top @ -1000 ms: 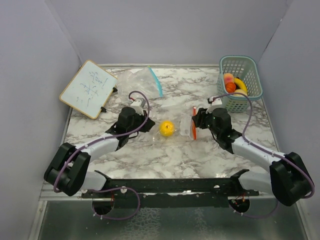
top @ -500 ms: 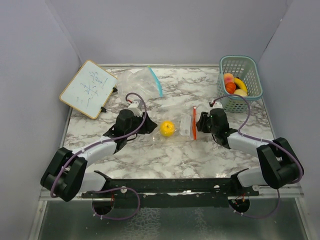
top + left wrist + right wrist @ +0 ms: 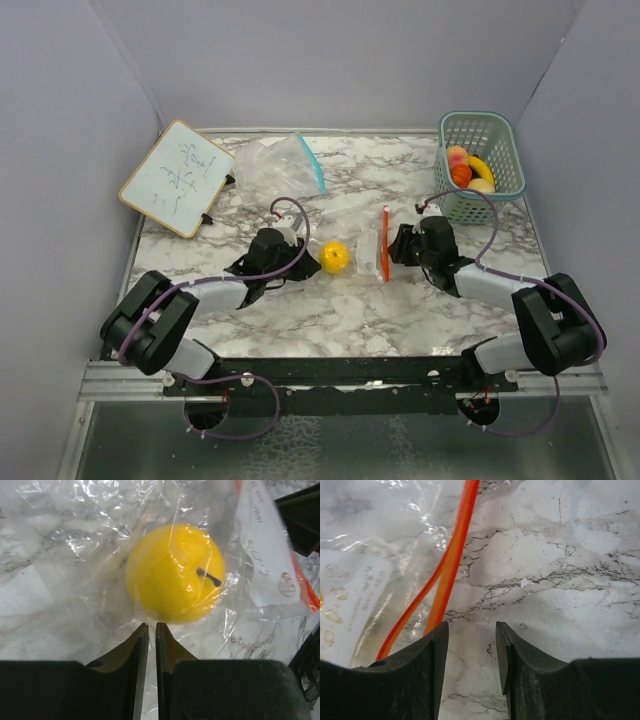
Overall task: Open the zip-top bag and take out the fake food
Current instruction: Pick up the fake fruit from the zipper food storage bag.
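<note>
- Task object: a glossy yellow round plastic toy fruit with a short dark stem. It lies sealed inside a clear crinkled zip-top bag, near the middle of the grey-veined marble table.
- The bag's orange zip strip runs along the fruit's 3 o'clock side in the overhead view. A white printed label sits between fruit and strip.
- Left gripper: low at the fruit's 9 o'clock. The jaws are drawn almost together with only a thin slit between them. I see no film caught in the slit. From the wrist view the fruit is just beyond the tips at 12 o'clock.
- Right gripper: jaws apart, bare marble between them, holding nothing. The strip passes just outside its fingers at 10 to 11 o'clock.
- At its near end the strip forks into two tracks, so I judge the mouth is partly parted there. I can't confirm how far.
- A teal plastic lattice basket sits at the table's 1 o'clock and holds other toy fruits.
- Step in hand, my read: opening the bag. The fruit is not out yet.
- Next move needs the right jaws shifted over onto one lip of the strip. The left needs a firm pinch on the film or the opposite lip so the two can pull apart.
- Risk: the slick film slides, or the bag drags whole.
</note>
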Controlling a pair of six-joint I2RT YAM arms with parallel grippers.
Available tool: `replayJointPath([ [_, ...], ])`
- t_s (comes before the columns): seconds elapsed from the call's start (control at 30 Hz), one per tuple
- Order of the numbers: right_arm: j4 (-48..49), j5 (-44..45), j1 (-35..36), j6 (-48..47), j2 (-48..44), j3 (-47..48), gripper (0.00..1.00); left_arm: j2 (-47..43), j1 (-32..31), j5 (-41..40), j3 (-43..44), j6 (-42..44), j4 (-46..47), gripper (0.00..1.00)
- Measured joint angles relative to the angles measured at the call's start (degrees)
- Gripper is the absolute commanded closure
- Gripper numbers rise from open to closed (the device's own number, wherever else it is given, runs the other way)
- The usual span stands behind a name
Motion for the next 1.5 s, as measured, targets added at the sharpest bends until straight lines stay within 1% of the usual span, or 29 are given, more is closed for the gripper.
replayJointPath([
  [0.1, 0.1, -0.9, 0.0, 0.0, 0.0, 0.0, 0.57, 4.5, -0.6, 0.6, 0.0, -0.2, 1.3, 0.97],
  [0.17, 0.0, -1.2, 0.0, 0.0, -0.1, 0.0, 0.57, 6.5, -0.7, 0.8, 0.0, -0.2, 2.4, 1.00],
  [0.47, -0.4, -0.8, 0.0, 0.0, -6.0, 0.0, 0.58, 13.5, -0.7, 1.3, 1.6, 0.2, 6.1, 1.00],
  [0.57, -2.3, -0.6, 0.0, -0.1, -9.2, 0.1, 0.60, 14.7, -0.7, 1.4, 2.4, 0.2, 7.0, 1.00],
  [0.67, -4.8, -0.6, 0.0, -0.5, -13.3, 0.2, 0.69, 15.5, -0.7, 1.5, 3.1, 0.2, 7.4, 1.00],
  [0.77, -5.3, -0.9, 0.0, -0.6, -17.4, 0.0, 0.83, 16.3, -0.7, 1.8, 3.5, 0.2, 8.2, 1.00],
  [0.83, -4.7, -1.0, 0.0, -0.5, -18.6, 0.0, 0.92, 16.5, -0.7, 2.0, 3.6, 0.2, 8.4, 1.00],
  [0.9, -4.4, -1.4, 0.0, -0.2, -17.8, 0.0, 0.97, 16.5, -0.7, 2.3, 3.6, 0.2, 8.5, 1.00],
  [0.97, -4.4, -2.5, 0.0, 0.0, -15.8, 0.0, 0.98, 16.5, -0.7, 2.4, 3.6, 0.2, 8.5, 1.00],
  [1.27, -0.3, -9.2, 0.0, 1.4, -7.3, -0.6, 0.98, 16.5, -0.7, 2.4, 3.4, 0.2, 8.8, 1.00],
  [1.5, 3.6, -12.9, 0.0, 2.6, -4.1, -0.7, 0.98, 16.5, -0.7, 2.4, 3.3, 0.2, 8.9, 1.00],
])
